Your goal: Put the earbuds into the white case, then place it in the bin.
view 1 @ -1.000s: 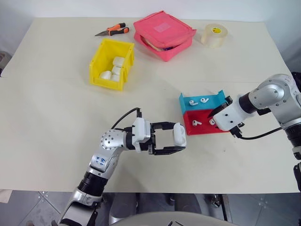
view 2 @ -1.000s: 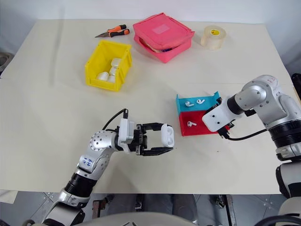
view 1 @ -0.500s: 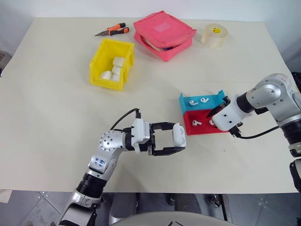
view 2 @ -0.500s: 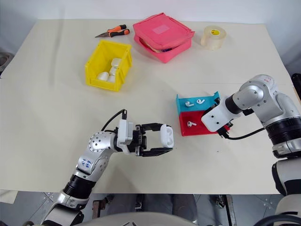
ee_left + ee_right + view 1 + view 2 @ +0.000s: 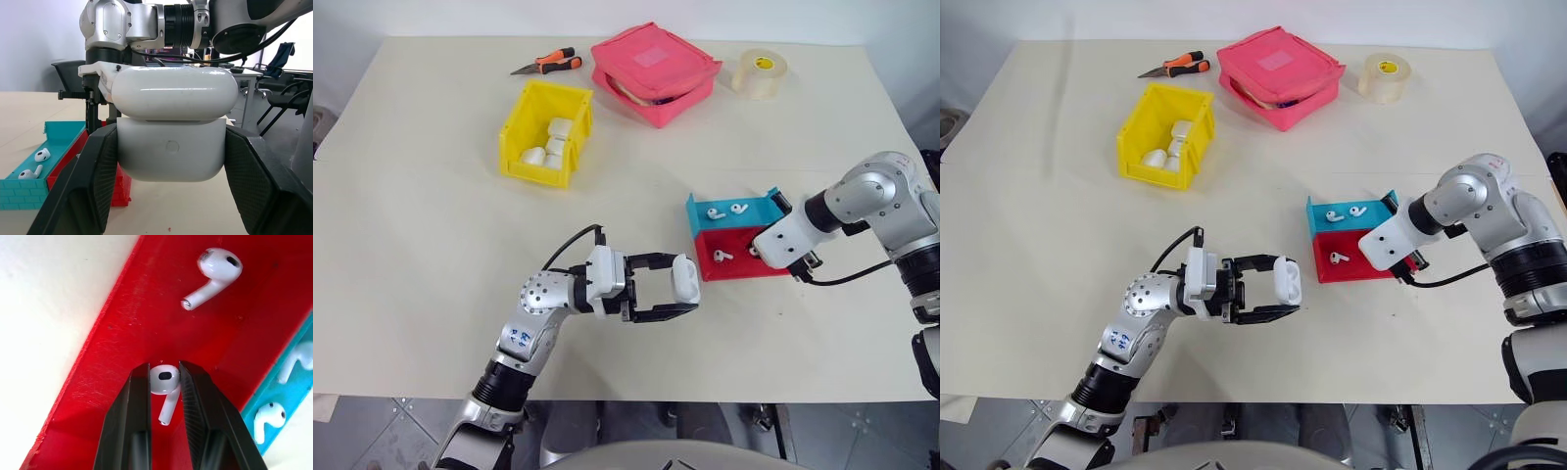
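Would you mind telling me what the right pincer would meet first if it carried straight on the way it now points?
The right pincer already brackets an earbud lying in the red tray. Straight on, it would probably press against the tray floor just behind the earbud, though depth is hard to judge.

I see glossy white earbuds point(image 5: 165, 379) lying in a red tray point(image 5: 122, 333) and a teal tray point(image 5: 29, 188) moulded with a brick pattern just beside it, a white case point(image 5: 171, 125) between black fingers point(image 5: 98, 176), and a yellow bin point(image 5: 546, 132) on the cream table point(image 5: 431, 255).
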### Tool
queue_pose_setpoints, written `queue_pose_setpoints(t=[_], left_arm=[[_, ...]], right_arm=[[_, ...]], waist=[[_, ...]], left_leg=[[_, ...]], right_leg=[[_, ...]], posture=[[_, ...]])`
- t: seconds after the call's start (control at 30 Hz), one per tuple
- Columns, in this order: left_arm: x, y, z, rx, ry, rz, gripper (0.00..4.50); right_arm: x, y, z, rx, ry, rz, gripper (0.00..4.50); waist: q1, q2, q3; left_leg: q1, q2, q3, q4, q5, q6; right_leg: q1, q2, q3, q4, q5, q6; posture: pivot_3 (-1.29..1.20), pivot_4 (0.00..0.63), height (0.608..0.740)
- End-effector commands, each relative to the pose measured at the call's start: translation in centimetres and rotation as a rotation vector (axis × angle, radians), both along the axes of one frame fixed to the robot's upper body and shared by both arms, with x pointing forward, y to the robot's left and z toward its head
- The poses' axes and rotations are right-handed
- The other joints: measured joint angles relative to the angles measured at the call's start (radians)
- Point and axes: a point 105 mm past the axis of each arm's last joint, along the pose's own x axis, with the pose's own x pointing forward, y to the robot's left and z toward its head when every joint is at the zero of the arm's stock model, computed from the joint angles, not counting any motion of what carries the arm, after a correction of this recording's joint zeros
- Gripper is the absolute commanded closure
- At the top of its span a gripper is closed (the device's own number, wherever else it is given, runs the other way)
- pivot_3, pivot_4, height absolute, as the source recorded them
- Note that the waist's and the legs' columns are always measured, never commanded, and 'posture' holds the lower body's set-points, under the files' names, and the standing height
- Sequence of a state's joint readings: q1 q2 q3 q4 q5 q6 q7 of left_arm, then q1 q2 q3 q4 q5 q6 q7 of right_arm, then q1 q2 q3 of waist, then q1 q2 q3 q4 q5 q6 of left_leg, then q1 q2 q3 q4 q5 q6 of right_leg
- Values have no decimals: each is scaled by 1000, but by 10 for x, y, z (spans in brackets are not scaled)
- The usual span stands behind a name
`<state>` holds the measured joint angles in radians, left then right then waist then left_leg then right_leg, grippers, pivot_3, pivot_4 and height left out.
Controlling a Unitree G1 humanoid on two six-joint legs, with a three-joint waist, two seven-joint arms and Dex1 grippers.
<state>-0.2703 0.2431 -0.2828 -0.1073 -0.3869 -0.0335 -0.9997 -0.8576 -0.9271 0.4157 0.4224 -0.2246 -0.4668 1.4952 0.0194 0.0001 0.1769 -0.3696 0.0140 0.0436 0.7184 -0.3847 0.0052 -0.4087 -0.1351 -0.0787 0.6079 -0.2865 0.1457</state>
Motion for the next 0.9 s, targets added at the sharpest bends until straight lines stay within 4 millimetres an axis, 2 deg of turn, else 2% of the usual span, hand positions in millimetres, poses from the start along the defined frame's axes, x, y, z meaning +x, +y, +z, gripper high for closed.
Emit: queue_pose_setpoints(t=[0.03, 0.27, 0.4, 0.5, 0.6, 0.83, 0.9], left_arm=[[-3, -1, 9, -20, -46, -12, 1697], [-1, -2, 8, -15, -40, -34, 1697], [2, 0, 7, -2, -34, -60, 1697], [5, 1, 7, 3, -32, -79, 1697], [8, 2, 7, 13, -31, -107, 1697], [17, 1, 8, 26, -35, -160, 1697], [20, 0, 9, 25, -39, -174, 1697]], right_arm=[[-7, 12, 21, 168, 42, -114, 4031], [-36, 19, 28, 433, 170, -381, 4031], [-53, 29, 43, 685, 155, -502, 4031], [-54, 31, 62, 915, 77, -572, 4031], [-65, 32, 68, 1079, 94, -663, 4031], [-99, 50, 71, 1393, 207, -653, 4031], [-114, 61, 73, 1467, 276, -590, 4031]], waist=[[2, 0, 0], [7, 0, 0], [7, 0, 0], [5, 0, 0], [7, 0, 0], [7, 0, 0], [7, 0, 0]], left_leg=[[0, 0, 0, 0, 0, 0], [-1, -1, -2, 1, 0, 0], [-1, -1, -2, 1, 0, 0], [0, -1, -2, 1, 0, 0], [0, 0, -2, 1, 0, 0], [0, -1, -2, 0, 0, 0], [0, -1, -2, 0, 0, 0]], right_leg=[[0, 0, 0, 0, 0, 0], [1, -1, -1, 0, 0, 0], [0, -1, -1, 1, 0, 0], [0, 0, -1, 1, 0, 0], [0, 0, -1, 1, 0, 0], [1, 0, 0, 1, 0, 0], [1, 0, 0, 1, 0, 0]], posture=[[0, 150, 740], [0, 150, 740], [0, 150, 740], [0, 150, 740], [0, 150, 740], [0, 150, 740], [0, 150, 740]])
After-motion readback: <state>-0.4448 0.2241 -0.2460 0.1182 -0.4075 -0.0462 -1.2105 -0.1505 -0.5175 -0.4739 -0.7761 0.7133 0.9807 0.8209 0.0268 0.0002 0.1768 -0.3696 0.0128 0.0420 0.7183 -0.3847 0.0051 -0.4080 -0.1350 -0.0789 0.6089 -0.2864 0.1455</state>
